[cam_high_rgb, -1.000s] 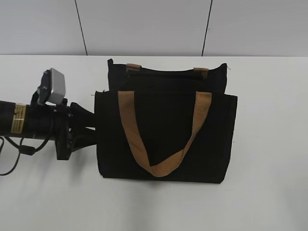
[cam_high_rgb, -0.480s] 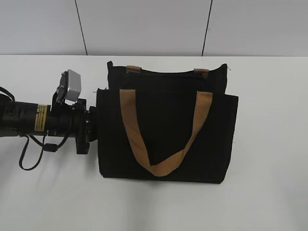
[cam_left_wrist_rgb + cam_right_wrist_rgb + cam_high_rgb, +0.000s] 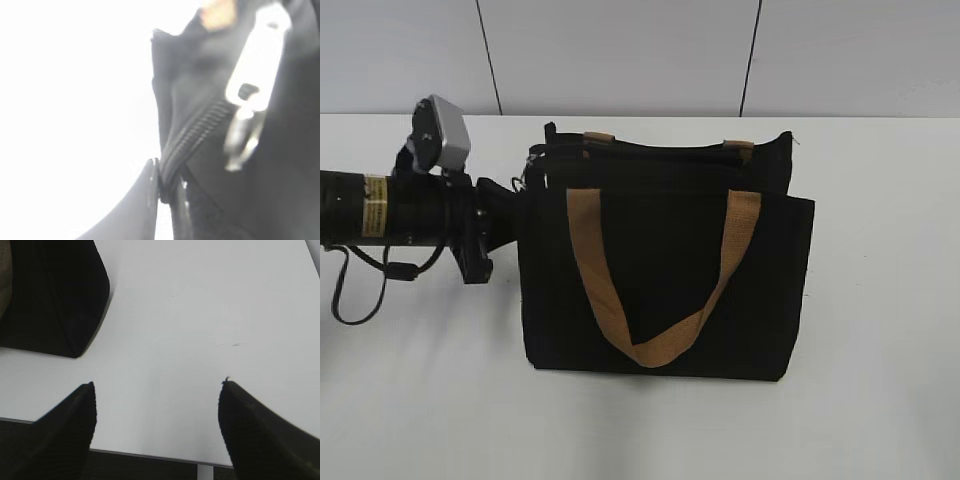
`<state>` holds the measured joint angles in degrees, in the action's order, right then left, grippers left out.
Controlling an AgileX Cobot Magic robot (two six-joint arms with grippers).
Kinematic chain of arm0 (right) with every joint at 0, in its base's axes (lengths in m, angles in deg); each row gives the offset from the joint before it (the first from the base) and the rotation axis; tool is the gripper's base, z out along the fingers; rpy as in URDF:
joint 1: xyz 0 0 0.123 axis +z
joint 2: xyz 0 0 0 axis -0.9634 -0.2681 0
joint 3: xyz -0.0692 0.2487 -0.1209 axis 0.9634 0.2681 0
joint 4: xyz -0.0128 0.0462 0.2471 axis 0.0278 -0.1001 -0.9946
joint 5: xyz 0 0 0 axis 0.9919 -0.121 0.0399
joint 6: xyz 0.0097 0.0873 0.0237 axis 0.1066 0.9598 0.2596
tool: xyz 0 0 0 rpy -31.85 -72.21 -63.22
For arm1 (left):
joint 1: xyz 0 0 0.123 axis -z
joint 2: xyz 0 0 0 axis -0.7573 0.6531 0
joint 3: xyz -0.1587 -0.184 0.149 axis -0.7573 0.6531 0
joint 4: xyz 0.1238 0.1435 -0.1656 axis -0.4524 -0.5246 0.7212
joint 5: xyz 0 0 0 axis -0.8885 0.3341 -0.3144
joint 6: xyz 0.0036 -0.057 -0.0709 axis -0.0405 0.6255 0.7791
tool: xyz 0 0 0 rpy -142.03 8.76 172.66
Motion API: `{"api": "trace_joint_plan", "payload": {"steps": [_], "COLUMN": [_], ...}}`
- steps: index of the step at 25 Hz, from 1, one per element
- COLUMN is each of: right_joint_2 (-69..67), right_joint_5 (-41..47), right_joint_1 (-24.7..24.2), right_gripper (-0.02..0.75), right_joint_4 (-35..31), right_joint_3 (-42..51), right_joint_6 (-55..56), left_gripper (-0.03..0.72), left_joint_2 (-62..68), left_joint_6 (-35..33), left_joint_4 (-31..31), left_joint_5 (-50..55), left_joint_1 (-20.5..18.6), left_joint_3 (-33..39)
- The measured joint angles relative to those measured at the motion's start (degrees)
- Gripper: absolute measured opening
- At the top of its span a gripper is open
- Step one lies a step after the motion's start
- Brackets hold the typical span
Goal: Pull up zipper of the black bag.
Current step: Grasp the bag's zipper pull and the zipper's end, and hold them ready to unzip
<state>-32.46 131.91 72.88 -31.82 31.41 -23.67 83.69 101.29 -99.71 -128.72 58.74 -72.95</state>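
Note:
The black bag [image 3: 665,270] lies on the white table, its tan handle [image 3: 660,345] resting on the front. My left gripper [image 3: 517,200] is at the bag's upper left corner. In the left wrist view its fingers [image 3: 165,187] are shut on the end of the black zip line [image 3: 195,135]. The grey metal zipper pull tab [image 3: 248,102] hangs blurred just beyond the fingers, free of them. My right gripper [image 3: 156,405] is open and empty over bare table, with a corner of the bag [image 3: 50,295] to its upper left. It does not show in the exterior view.
The white table [image 3: 880,300] stretches around the bag on all sides. A grey panelled wall [image 3: 620,50] stands behind it. The table's front edge [image 3: 150,454] lies just under my right gripper.
My left arm has moved from the bag's lower left side toward its upper left corner. The bag's top left edge has been drawn slightly leftward and raised.

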Motion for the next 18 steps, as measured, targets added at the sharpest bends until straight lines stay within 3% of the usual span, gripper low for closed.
{"api": "trace_joint_plan", "payload": {"steps": [8, 18], "right_joint_2": [0.0, 0.0], "right_joint_5": [0.0, 0.0], "right_joint_1": [0.0, 0.0], "right_gripper": [0.576, 0.576], "right_joint_4": [0.0, 0.0], "right_joint_3": [0.0, 0.0], "right_joint_6": [0.0, 0.0], "left_gripper": [0.023, 0.022], "left_joint_2": [-16.2, -24.2], "left_joint_6": [3.0, 15.2], "left_joint_4": [2.1, 0.5], "left_joint_5": [14.4, 17.3], "left_joint_1": [0.0, 0.1], "left_joint_3": [5.2, 5.3]}}
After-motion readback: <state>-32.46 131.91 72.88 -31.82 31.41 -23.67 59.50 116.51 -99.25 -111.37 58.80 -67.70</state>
